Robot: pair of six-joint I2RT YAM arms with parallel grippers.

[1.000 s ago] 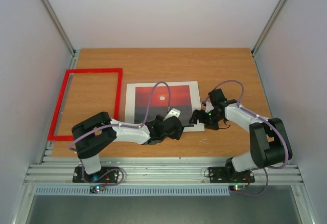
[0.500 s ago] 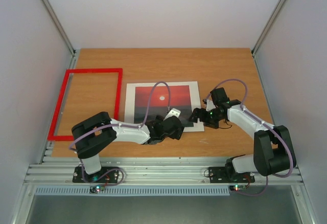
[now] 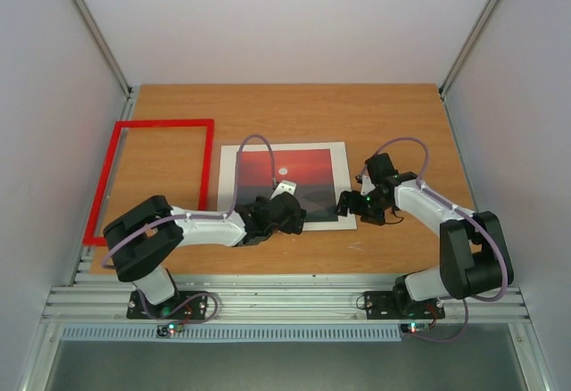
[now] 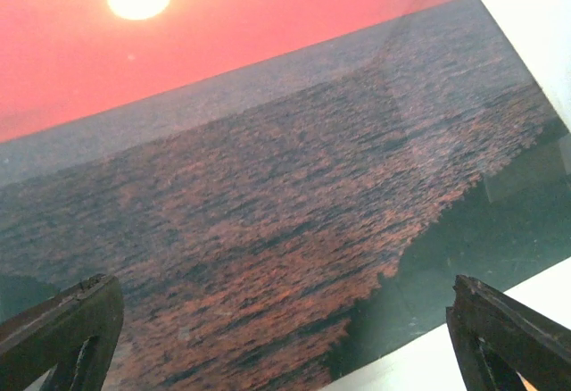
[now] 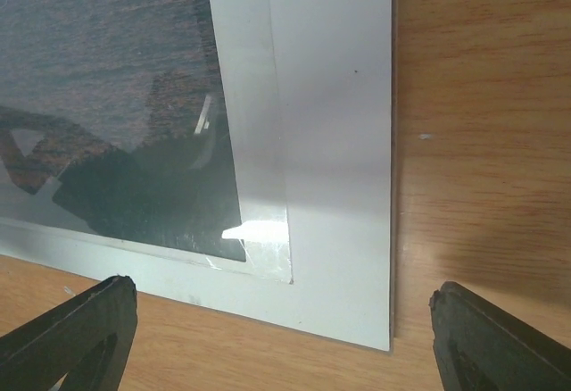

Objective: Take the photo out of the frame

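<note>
Well off to the left claw's left, the frame [image 3: 165,124] is lying empty on the table [image 3: 268,105], already parted from the print. The left claw [image 3: 285,202] is shifting leftward and further over the sunset, so the photo [image 4: 268,141] is now lying directly beneath its spread, empty fingers. On the photo's right, the right claw [image 3: 346,203], likewise released, is edging away, with the near right corner of the white mat [image 5: 330,141] sitting below and between its fingers. Freeing the print from the mat is probably what is remaining.
</note>
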